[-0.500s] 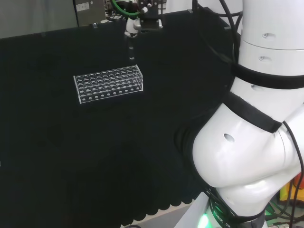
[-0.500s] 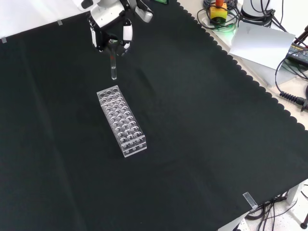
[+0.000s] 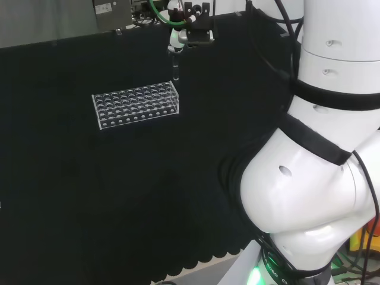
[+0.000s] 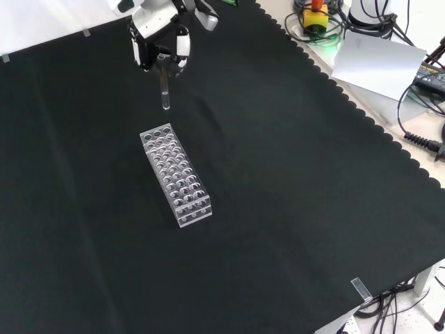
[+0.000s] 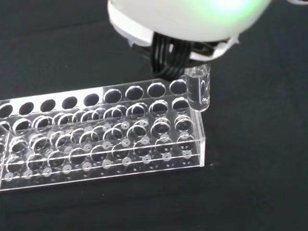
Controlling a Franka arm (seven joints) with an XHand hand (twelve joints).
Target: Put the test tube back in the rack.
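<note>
A clear test tube (image 4: pixel 165 89) hangs upright from the black and white hand (image 4: pixel 161 43), whose fingers pinch its top. In the head view the tube (image 3: pixel 175 67) points down just above the right end of the clear many-holed rack (image 3: pixel 136 104), below the hand (image 3: pixel 187 31). From the front, the rack (image 4: pixel 176 175) lies lengthwise on the black cloth, its far end just short of the tube's tip. Close up in the wrist view, the tube's round bottom (image 5: pixel 198 89) hovers beside the corner holes of the rack (image 5: pixel 101 139). The holes I can see look empty.
Black cloth covers the bench all round the rack. The arm's white links (image 3: pixel 320 148) rise at the right of the head view. Cables, a white sheet (image 4: pixel 375 59) and a yellow and red device (image 4: pixel 316 15) lie beyond the cloth's scalloped edge.
The hand with the tube has shifted right in the head view and slightly up in the front view. The tube now hangs over the rack's right end. The rack has not moved.
</note>
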